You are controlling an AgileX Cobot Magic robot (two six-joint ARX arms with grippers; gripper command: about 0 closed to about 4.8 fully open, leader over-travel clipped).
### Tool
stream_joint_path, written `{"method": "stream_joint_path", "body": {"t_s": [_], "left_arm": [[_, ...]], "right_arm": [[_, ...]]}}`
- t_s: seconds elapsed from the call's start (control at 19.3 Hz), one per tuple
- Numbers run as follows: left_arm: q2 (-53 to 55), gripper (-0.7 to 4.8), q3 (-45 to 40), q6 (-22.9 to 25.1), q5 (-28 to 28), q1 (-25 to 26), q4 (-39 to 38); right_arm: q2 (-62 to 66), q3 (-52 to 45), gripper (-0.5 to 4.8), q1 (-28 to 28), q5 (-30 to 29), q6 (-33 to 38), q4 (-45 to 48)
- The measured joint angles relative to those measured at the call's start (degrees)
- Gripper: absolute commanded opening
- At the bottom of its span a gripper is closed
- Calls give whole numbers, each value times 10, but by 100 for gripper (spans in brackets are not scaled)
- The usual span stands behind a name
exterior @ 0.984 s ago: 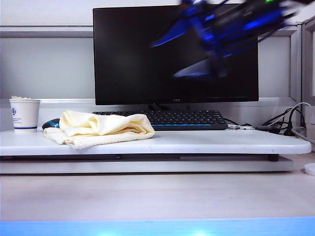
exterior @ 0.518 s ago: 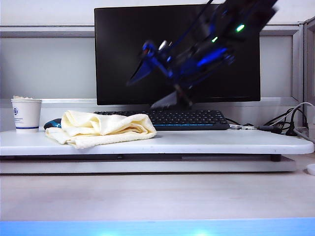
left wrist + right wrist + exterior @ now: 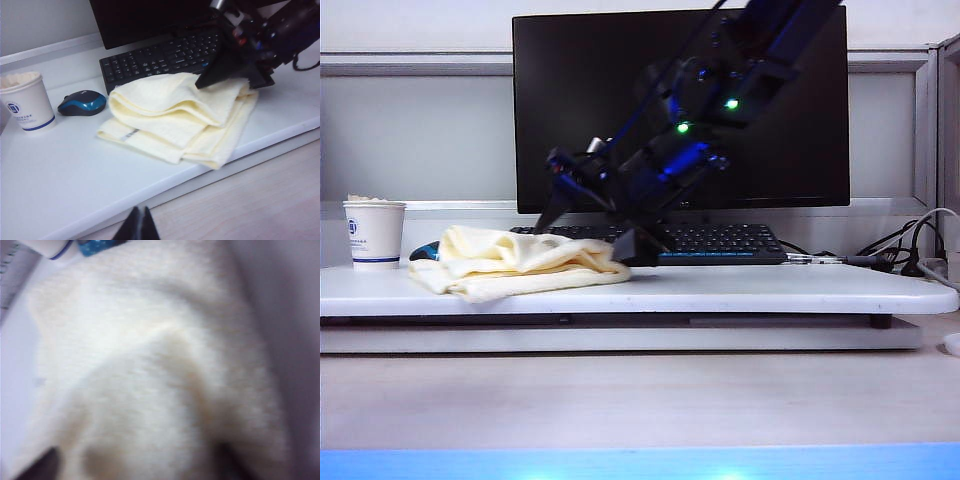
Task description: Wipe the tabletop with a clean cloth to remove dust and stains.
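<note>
My right pincer (image 3: 582, 225) spreads wide over the cloth's (image 3: 515, 262) three o'clock end on the tabletop (image 3: 740, 290), gripping nothing. My left pincer (image 3: 139, 225) looks closed, empty. The paper cup's (image 3: 373, 234) blue logo is unreadable.

Pale grey partition wall (image 3: 420, 140) with horizontal aluminium rail behind, large black flat monitor (image 3: 580, 90) switched off, pale wood-grain desk surface (image 3: 640, 400) in front, blue-lit strip (image 3: 640, 465) along lower edge, even indoor light
</note>
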Motion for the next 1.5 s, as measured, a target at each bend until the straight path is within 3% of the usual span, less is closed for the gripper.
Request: {"method": "stream_joint_path", "body": {"t_s": [0.05, 0.1, 0.16, 0.21, 0.88, 1.24, 1.5], "left_arm": [[0, -6, 0, -3, 0, 0, 0], [0, -6, 0, -6, 0, 0, 0], [0, -6, 0, -8, 0, 0, 0], [0, -6, 0, -8, 0, 0, 0], [0, -6, 0, -20, 0, 0, 0], [0, -6, 0, -24, 0, 0, 2], [0, -6, 0, -34, 0, 0, 2]], "right_arm": [[6, 2, 339, 1, 11, -4, 0], [9, 4, 182, 2, 15, -5, 1], [11, 7, 59, 5, 33, -6, -8], [13, 7, -2, 5, 46, -6, -11], [2, 14, -3, 8, 143, -23, -116], [-29, -58, -3, -3, 131, 12, -67], [-109, -190, -3, -44, 116, 42, -3]]}}
